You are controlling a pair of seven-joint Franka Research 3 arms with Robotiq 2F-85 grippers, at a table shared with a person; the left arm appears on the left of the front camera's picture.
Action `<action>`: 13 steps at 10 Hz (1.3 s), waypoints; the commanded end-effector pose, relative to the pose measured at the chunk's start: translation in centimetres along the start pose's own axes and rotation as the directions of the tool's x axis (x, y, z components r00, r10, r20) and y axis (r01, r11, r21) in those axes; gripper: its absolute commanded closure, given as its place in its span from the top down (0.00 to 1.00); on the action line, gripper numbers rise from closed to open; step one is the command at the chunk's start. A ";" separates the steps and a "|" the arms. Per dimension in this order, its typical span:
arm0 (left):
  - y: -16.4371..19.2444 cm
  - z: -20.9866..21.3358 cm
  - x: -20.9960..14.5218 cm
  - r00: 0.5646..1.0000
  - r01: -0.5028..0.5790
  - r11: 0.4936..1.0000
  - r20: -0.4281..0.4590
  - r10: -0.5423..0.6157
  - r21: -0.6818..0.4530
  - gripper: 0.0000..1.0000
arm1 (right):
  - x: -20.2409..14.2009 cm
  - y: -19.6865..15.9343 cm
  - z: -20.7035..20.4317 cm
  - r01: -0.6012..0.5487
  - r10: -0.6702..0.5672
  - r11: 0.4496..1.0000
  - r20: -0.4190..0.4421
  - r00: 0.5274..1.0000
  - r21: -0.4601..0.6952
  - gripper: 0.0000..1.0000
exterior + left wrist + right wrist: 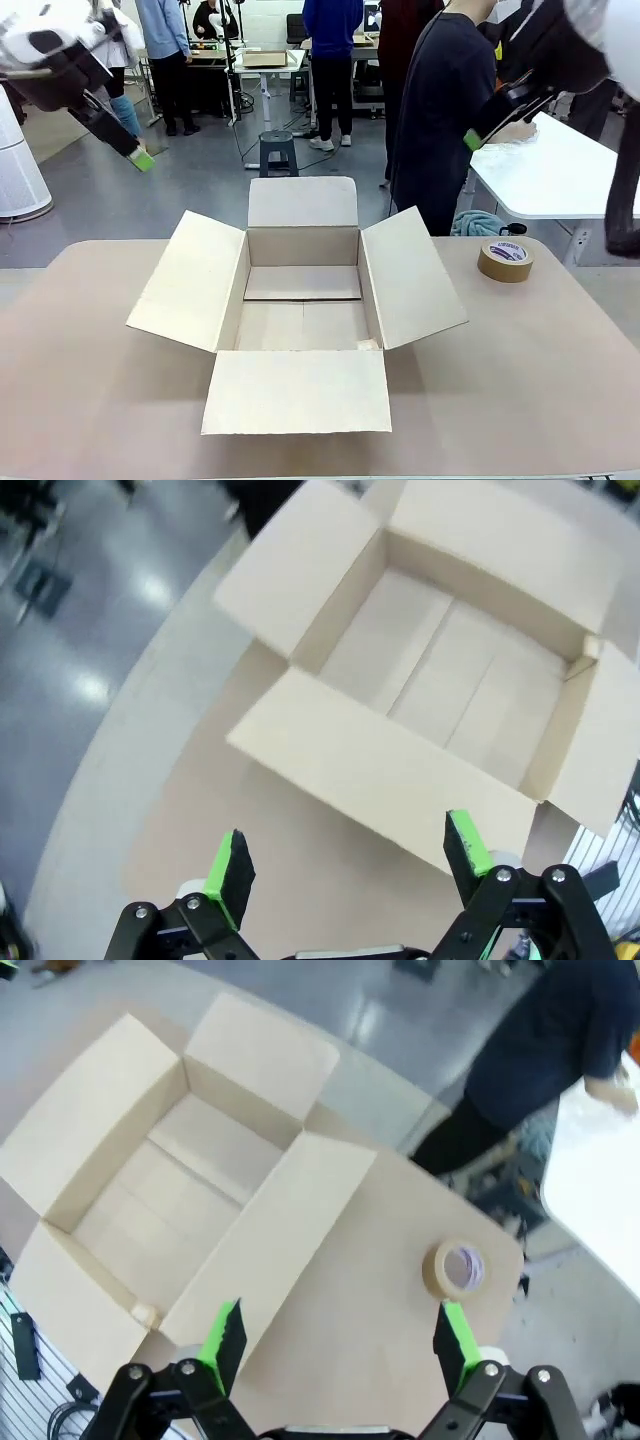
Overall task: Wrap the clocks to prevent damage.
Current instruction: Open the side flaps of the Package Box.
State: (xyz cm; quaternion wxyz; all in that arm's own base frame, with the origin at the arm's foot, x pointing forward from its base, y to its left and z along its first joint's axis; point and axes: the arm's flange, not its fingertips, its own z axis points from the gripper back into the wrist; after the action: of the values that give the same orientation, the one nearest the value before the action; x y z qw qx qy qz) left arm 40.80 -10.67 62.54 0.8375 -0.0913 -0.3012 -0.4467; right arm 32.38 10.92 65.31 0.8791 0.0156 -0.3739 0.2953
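Left claw [345,852] and right claw [338,1332] hung released on either side of the centre box [295,392], likely light, stiff, grippable at a flap.

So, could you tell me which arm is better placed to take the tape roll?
Probably the right: the tape roll lies right of the box, on that arm's side, just ahead of the open right gripper in its wrist view. The open left gripper hangs on the box's other side.
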 end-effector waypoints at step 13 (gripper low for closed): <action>7.1 2.8 -9.3 0.902 0.059 0.984 0.431 0.018 -0.166 1.00 | -7.8 -6.5 0.7 -0.177 0.083 0.951 0.340 0.937 0.254 1.00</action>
State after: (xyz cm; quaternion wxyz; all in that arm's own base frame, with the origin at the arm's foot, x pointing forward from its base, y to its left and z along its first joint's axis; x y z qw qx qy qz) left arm 41.13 1.22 60.19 0.7451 -0.2490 -0.4323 -0.4426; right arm 30.89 1.56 62.07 0.7806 0.1516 -0.4666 0.3874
